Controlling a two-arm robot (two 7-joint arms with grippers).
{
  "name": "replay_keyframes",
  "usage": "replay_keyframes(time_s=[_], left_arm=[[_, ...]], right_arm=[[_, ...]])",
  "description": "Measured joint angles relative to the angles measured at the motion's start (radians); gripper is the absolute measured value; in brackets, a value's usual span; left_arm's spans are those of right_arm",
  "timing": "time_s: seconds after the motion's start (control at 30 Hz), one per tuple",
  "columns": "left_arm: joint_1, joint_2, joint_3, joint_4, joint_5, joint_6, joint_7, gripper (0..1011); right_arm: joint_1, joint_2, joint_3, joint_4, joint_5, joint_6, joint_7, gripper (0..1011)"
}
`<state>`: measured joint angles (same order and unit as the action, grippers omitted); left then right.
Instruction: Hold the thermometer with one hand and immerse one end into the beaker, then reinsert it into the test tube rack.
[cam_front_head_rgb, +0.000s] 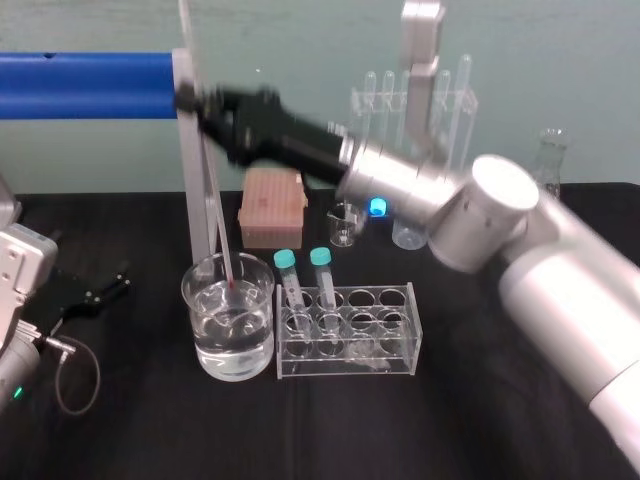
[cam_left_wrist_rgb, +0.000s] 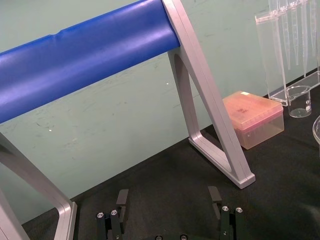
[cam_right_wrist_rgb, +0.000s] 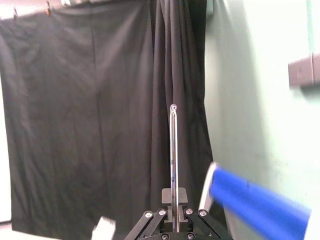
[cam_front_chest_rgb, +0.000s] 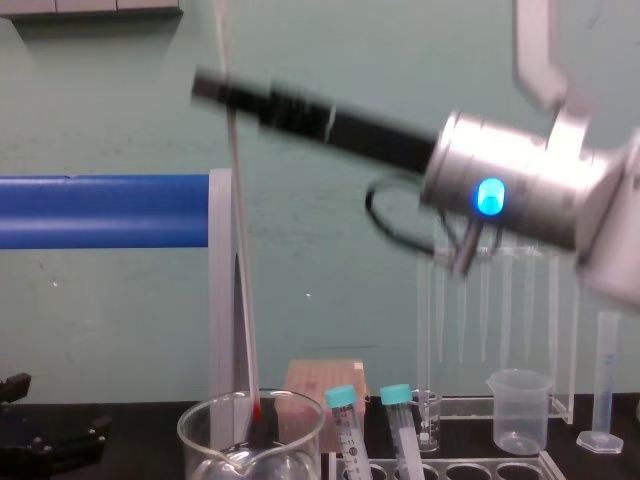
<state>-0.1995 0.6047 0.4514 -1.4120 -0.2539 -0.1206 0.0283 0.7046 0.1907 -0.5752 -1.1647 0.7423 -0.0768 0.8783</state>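
Our right end effector (cam_front_head_rgb: 190, 100) is clamped on the thermometer (cam_front_head_rgb: 222, 240), gripping it high on the rod and reaching in from 3 o'clock. The rod leans slightly, and its red tip (cam_front_chest_rgb: 257, 408) sits inside the mouth of the beaker (cam_front_head_rgb: 255, 330). We cannot tell whether the tip is under the water.

We judge the main risk to be the glass. The grip is far from the tip, so a small swing of the wrist could knock the tip against the beaker wall or rim and snap it. The rod also runs close along the grey frame post (cam_front_head_rgb: 195, 170), and a sideways lift could catch it there. The test tube rack (cam_front_head_rgb: 390, 300) stands just beside the beaker at its 3 o'clock. The capped tubes (cam_front_head_rgb: 285, 262) stand on the near side of it, so a low pass could strike them or tip the rack.

By our count there is one thermometer, one large beaker, one rack with what looks like eight holes, two teal-capped tubes and one pink box (cam_front_head_rgb: 270, 205) at the beaker's 1 o'clock. Our left end effector (cam_left_wrist_rgb: 168, 200) is held wide open above the black surface (cam_front_head_rgb: 150, 430) at the beaker's 9 o'clock, well apart and idle.
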Motion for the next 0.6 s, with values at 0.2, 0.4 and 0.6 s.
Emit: replay_keyframes(time_s=[0.2, 0.4, 0.6], left_arm=[[0.0, 0.0, 0.0, 0.0, 0.0, 0.0, 0.0, 1008], [0.0, 0.0, 0.0, 0.0, 0.0, 0.0, 0.0, 1008], [0.0, 0.0, 0.0, 0.0, 0.0, 0.0, 0.0, 1008]], right_arm=[[0.05, 0.032, 0.038, -0.116, 0.05, 0.068, -0.044, 57], [0.084, 0.09, 0.066, -0.206, 0.062, 0.095, -0.079, 56], [0.054, 0.158, 0.087, -0.282, 0.081, 0.127, -0.126, 56]])
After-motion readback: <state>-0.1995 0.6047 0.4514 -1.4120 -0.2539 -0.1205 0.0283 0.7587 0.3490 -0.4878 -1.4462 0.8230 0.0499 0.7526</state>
